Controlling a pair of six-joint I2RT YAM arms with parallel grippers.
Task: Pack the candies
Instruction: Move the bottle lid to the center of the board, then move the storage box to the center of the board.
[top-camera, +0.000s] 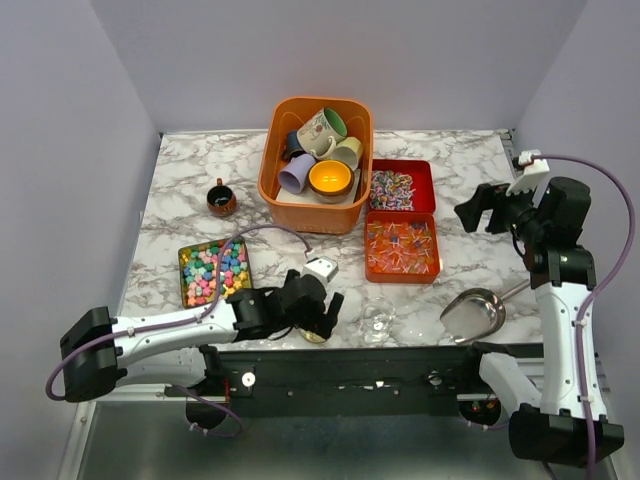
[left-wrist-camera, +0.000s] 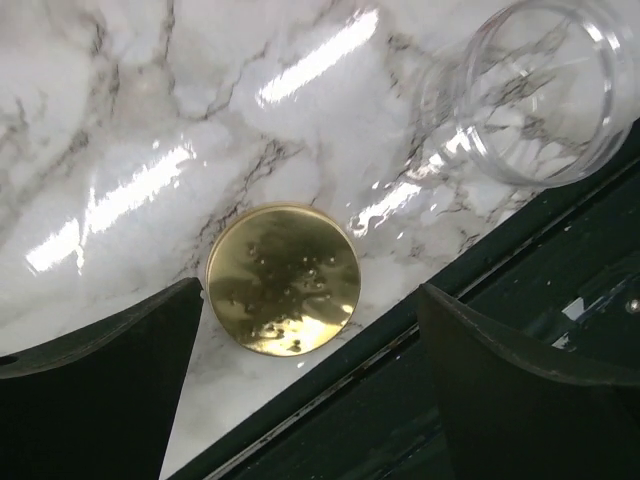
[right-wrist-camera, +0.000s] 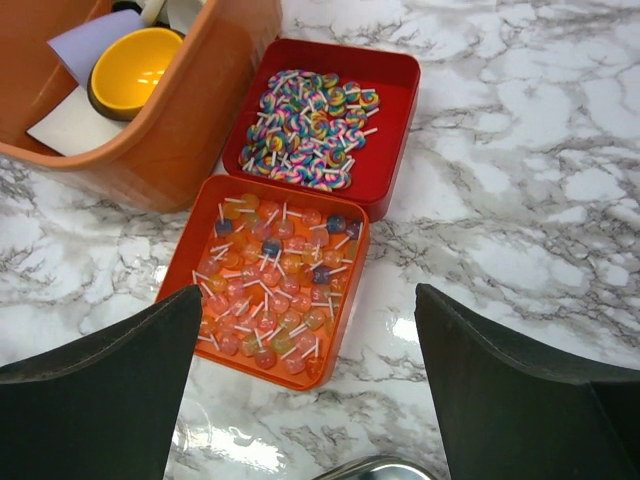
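Over on the left, a dark tray (top-camera: 183, 275) of pastel candies (top-camera: 214, 272) sits full, with a small brown cup (top-camera: 221, 198) beyond it. The left gripper (left-wrist-camera: 310, 300) hangs low near the table's front edge, jaws apart on either side of a gold lid (left-wrist-camera: 283, 279) lying flat, not touching it as far as I can see. Just beside it lies a clear jar (left-wrist-camera: 545, 95), with nothing in it. Behind is an orange bin (top-camera: 283, 190) of mugs (top-camera: 320, 130). To its right, a red tray (right-wrist-camera: 395, 75) holds the speckled candies (right-wrist-camera: 305, 125), and an orange tray (right-wrist-camera: 352, 285) against it holds the orange-red candies (right-wrist-camera: 270, 285). A metal scoop (top-camera: 475, 313) rests empty on the marble. The right gripper (right-wrist-camera: 308, 300) hovers to the right of the red and orange trays, jaws wide, holding nothing. To my eye the packing has barely begun: the jar is open, but every sweet is in its tray, and scooping, filling and capping remain.
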